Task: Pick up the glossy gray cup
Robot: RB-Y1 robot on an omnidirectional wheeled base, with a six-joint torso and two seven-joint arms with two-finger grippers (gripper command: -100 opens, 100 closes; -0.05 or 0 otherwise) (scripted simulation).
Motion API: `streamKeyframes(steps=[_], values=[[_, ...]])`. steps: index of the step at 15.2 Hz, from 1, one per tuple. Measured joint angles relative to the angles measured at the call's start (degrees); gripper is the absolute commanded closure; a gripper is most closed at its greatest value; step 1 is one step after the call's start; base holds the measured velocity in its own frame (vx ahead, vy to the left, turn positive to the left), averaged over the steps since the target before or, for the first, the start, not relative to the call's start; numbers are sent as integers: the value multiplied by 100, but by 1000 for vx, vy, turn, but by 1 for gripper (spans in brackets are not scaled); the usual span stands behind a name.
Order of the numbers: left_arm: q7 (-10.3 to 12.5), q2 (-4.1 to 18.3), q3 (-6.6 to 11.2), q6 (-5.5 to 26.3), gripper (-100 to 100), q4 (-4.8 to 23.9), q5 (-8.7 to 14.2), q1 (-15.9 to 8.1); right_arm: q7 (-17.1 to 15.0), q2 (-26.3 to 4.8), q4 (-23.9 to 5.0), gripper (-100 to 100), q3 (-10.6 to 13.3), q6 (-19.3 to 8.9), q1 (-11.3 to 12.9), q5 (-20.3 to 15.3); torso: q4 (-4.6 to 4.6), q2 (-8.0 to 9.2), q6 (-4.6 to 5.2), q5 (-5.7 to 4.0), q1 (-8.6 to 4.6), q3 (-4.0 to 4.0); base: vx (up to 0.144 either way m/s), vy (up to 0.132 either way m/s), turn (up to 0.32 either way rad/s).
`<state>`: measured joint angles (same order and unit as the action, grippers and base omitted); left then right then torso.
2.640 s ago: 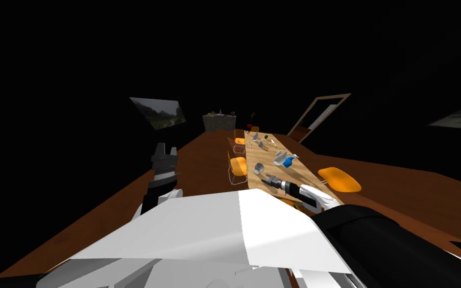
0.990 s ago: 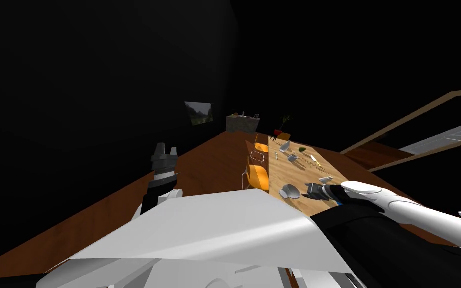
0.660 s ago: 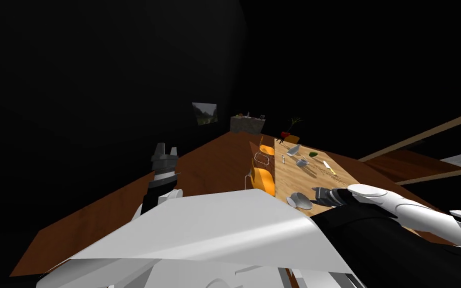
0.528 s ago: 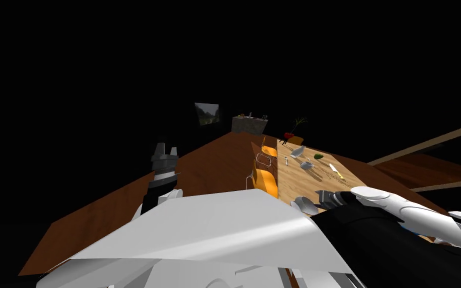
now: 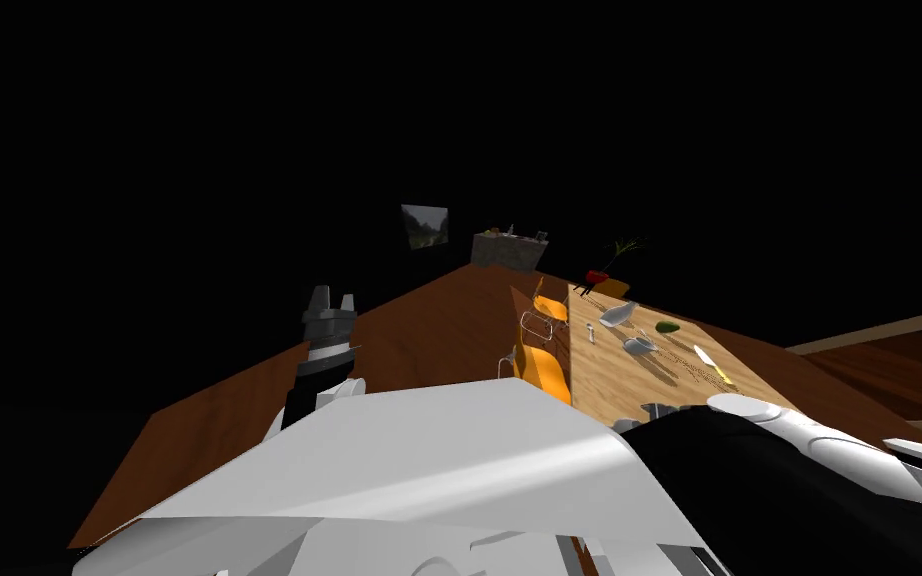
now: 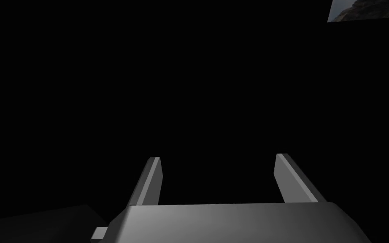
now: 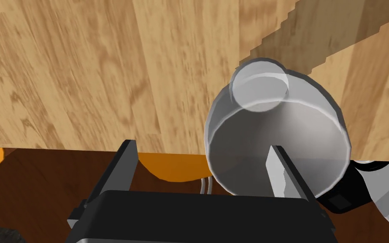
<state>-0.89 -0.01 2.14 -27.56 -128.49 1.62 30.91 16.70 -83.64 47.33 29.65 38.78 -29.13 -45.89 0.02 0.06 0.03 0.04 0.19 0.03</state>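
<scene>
Count: one grey cup (image 7: 274, 135), glossy and thin-walled. It lies on its side at the near edge of the light wood tabletop (image 7: 105, 71), with part of its mouth past that edge. Its long axis runs across the tabletop, away from the edge. The open mouth faces back toward the right gripper (image 7: 201, 145). The small round base points away over the tabletop.

The right gripper is level with the tabletop edge and has two fingers, spread wide, with nothing clamped between them. The cup is not centred in the gap. One finger (image 7: 283, 173) crosses the lower part of the mouth, and contact cannot be confirmed. The other finger stands well clear of the cup, off the tabletop edge.

Below the tabletop edge there are two orange chair seats (image 7: 172, 166) and dark brown floor (image 7: 41, 185).

The left gripper (image 5: 333, 297) is raised over the floor, well apart from the tabletop. Its two fingers (image 6: 151, 181) are spread wide and empty.

In the head view, farther along the tabletop, there are:
- two grey vessels (image 5: 617, 314)
- one small pale item (image 5: 592, 335), too small to identify
- one green object (image 5: 666, 327)
- one knife (image 5: 712, 362) with a yellow handle

Two orange chairs (image 5: 546, 372) stand along the tabletop's left side. One red pot with a plant (image 5: 599, 275) stands at its far end.
</scene>
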Motion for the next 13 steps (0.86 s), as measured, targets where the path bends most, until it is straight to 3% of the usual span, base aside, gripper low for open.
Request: streamKeyframes(steps=[4, 5, 10, 13], values=[[0, 1, 1, 0, 0, 0, 0, 0, 104, 318, -181, -100, 50, -118, 60, -45, 2, 7, 1, -7, -25, 4, 9, -50, 44], [0, 0, 1, 0, 0, 0, 0, 0, 111, 334, -183, 100, 55, -134, 60, -48, 2, 8, 1, -6, -21, 5, 2, -14, 3], [0, 0, 0, 0, 0, 0, 0, 0, 117, 331, -182, 100, 52, -138, 63, -49, 0, 6, 3, -3, -6, 2, 0, 5, -12], [0, -1, 0, 0, 0, 0, 0, 0, 22, 48, -24, 100, 9, -52, 12, -9, 0, 10, 7, 11, 32, 4, -9, 68, -85]])
